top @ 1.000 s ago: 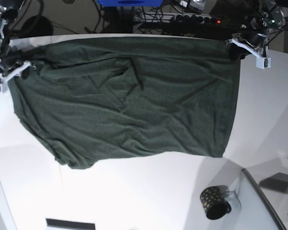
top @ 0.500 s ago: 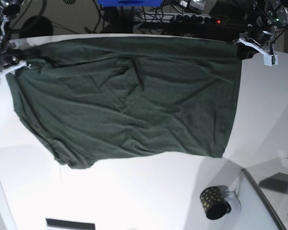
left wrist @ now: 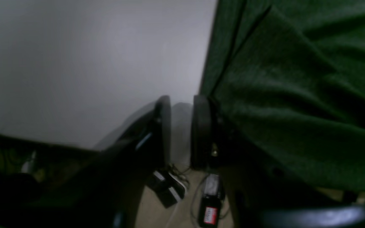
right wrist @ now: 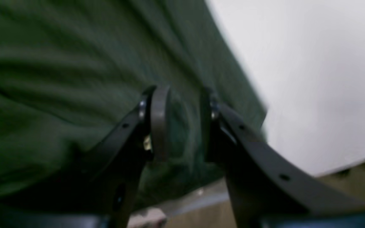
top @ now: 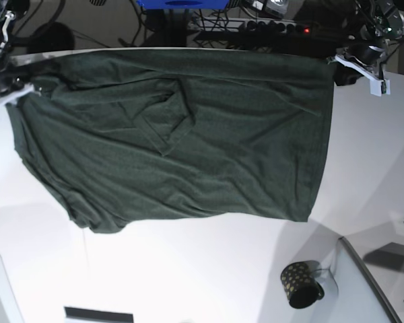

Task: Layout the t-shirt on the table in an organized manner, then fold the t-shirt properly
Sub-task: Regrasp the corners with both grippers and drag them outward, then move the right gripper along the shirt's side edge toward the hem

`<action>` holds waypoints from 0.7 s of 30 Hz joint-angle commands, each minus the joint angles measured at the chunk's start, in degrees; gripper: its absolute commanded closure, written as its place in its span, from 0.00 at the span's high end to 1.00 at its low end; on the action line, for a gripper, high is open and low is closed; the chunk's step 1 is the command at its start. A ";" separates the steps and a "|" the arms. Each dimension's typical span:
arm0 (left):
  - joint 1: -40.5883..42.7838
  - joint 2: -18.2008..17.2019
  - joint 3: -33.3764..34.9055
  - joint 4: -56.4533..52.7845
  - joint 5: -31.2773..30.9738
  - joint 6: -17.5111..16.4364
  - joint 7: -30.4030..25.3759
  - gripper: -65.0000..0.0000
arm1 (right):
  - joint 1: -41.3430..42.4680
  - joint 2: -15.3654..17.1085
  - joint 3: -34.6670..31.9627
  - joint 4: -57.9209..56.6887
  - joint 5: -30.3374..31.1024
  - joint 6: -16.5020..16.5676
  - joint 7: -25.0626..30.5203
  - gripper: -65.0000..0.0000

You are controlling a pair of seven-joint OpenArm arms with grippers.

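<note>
Both grippers flank t-shirt [top: 182, 134], table [top: 188, 269].

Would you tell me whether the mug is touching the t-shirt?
Apart. The base view shows bare table between the mug and the t-shirt hem.

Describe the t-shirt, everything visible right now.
The t-shirt is plain dark green soft fabric, spread wide over the far half of the white table, still wrinkled, with a folded triangular pleat near its middle and a bunched near-left corner. Its far edge runs along the table's far edge, where both far corners meet the grippers.
</note>
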 commanded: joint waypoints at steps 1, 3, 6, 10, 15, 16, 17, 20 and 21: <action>0.17 -0.93 -0.80 2.08 -0.79 -0.35 0.58 0.19 | 0.62 1.02 0.17 3.24 0.56 0.06 1.85 0.24; -0.44 -0.93 -4.14 3.92 -1.58 -0.71 4.10 0.19 | 3.26 1.63 0.08 4.91 0.56 0.14 1.85 0.25; -1.23 -1.11 -7.57 5.68 -6.50 -0.71 8.14 0.19 | 9.32 6.03 -3.17 0.95 0.47 1.02 1.85 0.30; -1.23 -1.37 -10.47 6.03 -10.55 -0.71 9.64 0.19 | 22.51 13.41 -12.05 -16.63 0.47 1.81 2.12 0.49; -0.44 -1.46 -11.35 6.03 -10.28 -0.79 9.46 0.19 | 37.01 16.40 -14.51 -39.75 0.47 1.73 7.83 0.54; 0.17 -1.46 -11.35 6.03 -10.28 -0.79 9.46 0.19 | 38.42 16.67 -14.51 -43.18 0.47 1.73 9.85 0.55; 0.52 -1.99 -11.35 6.03 -10.28 -0.79 9.37 0.19 | 39.74 17.02 -14.60 -46.78 0.38 1.73 11.61 0.55; 0.79 -2.78 -11.44 5.33 -10.37 -0.79 9.37 0.19 | 41.94 18.07 -18.82 -52.67 0.38 1.73 13.02 0.55; 0.88 -3.04 -11.70 5.33 -10.37 -0.79 9.37 0.19 | 42.02 18.07 -20.58 -53.20 0.38 1.73 13.11 0.55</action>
